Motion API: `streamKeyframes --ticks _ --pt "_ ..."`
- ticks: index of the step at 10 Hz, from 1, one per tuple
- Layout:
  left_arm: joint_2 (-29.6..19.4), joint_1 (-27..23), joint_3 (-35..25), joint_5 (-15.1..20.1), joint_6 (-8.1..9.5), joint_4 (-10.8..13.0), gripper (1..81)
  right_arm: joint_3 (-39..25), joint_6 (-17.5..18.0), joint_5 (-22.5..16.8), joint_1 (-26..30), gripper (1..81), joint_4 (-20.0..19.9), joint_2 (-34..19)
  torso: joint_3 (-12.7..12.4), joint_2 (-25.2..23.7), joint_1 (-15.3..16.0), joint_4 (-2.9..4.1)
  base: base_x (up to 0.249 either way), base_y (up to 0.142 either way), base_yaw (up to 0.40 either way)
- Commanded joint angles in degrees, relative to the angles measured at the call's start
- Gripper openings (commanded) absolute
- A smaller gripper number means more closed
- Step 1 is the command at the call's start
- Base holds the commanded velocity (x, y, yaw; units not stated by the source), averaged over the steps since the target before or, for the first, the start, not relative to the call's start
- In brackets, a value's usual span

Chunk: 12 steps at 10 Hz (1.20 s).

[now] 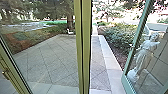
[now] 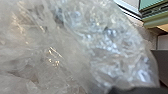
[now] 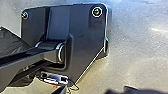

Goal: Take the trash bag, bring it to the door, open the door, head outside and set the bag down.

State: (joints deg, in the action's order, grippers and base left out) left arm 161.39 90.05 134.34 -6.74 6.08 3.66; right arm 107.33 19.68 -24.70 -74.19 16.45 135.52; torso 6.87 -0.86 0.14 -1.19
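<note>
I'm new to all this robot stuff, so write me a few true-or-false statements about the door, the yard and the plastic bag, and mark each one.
1. The door at the right of the head view stands open. True.
2. The statue in the head view is bright red. False: it is pale, whitish.
3. The bag in the left wrist view looks smooth and flat. False: it is crumpled, with many shiny creases.
4. The yard outside is paved, with lines running across it. True.
5. No bushes grow outside. False: green bushes grow beyond the pale edge of the paving.
</note>
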Motion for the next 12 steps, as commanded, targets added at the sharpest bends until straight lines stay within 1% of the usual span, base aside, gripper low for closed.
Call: streamKeyframes --ticks 1,2,4,6,7,9,11,12 --pt "-0.6 -1.6 -0.2 3.0 -0.19 0.7 1.0 22.5 -20.2 5.8 -2.4 81.1 -22.6 14.3 0.0 0.0 0.0 0.00 0.000 0.000 0.000" --pt "-0.5 -1.6 0.0 3.1 -0.19 0.7 1.0 26.6 -20.6 5.9 -2.8 81.1 -21.6 17.9 0.0 0.0 0.0 0.00 0.000 0.000 0.000" --pt "-0.3 -1.7 0.0 3.1 -0.19 0.7 1.0 32.5 -20.2 6.1 -3.3 81.1 -22.4 23.0 0.0 0.0 0.0 0.00 0.000 0.000 0.000" --pt "-0.2 -1.8 0.0 3.0 -0.19 0.7 1.0 36.3 -19.9 6.1 -3.5 81.1 -22.4 27.0 0.0 0.0 0.0 0.00 0.000 0.000 0.000" --pt "-0.1 -1.8 0.3 3.1 -0.19 0.7 1.0 38.0 -19.9 6.4 -3.5 81.1 -22.4 28.6 -2.0 0.0 0.0 0.00 0.000 0.000 0.000" --pt "0.9 -1.8 2.4 3.1 -0.19 0.7 1.0 41.3 -19.9 7.6 -3.6 81.1 -22.3 31.1 -3.3 0.0 0.0 0.00 0.000 0.000 0.000" --pt "2.1 -1.9 4.6 3.1 -0.19 0.7 1.0 42.2 -20.0 7.6 -3.6 81.1 -22.2 31.8 -2.7 0.0 0.0 0.00 0.000 0.000 0.000" --pt "2.4 -2.0 5.5 3.1 -0.19 0.6 1.0 42.0 -20.2 7.6 -3.6 81.1 -22.1 32.1 -3.0 -0.1 -0.1 0.00 0.000 0.000 0.000"
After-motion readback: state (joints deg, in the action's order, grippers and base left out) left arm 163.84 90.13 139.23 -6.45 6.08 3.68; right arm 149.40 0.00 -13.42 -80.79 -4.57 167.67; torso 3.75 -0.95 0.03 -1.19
